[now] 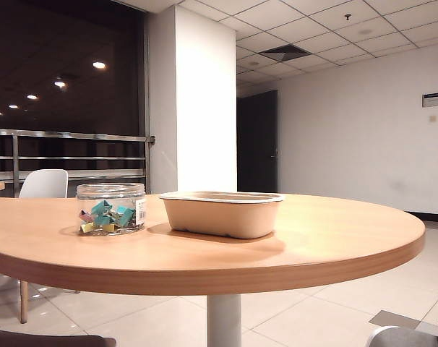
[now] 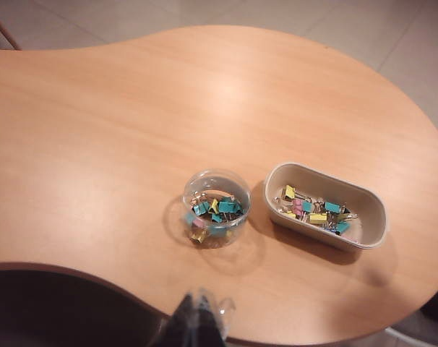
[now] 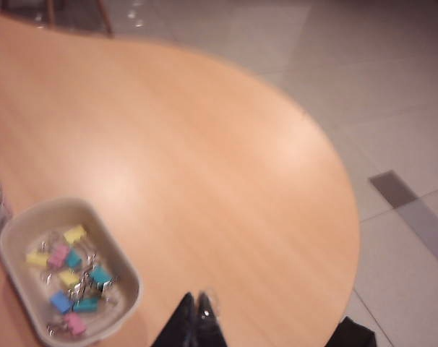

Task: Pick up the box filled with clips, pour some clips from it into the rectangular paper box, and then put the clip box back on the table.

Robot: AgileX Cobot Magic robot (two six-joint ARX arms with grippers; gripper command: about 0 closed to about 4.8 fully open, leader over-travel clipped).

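Note:
The clear round clip box (image 1: 110, 208) stands upright on the table (image 1: 306, 238), left of the beige rectangular paper box (image 1: 222, 212). Coloured clips (image 2: 213, 211) lie inside the clip box (image 2: 216, 208), and more clips (image 2: 314, 210) lie in the paper box (image 2: 326, 205). My left gripper (image 2: 199, 302) is shut and empty, raised over the table's near edge, well back from the jar. Shut with nothing in it as well, my right gripper (image 3: 196, 302) hangs high above the table beside the paper box (image 3: 66, 267). Neither gripper shows in the exterior view.
A white chair (image 1: 44, 183) stands behind the table at the left. A white pillar (image 1: 194, 101) and a dark window with a rail are at the back. Tiled floor surrounds the table (image 3: 226, 166).

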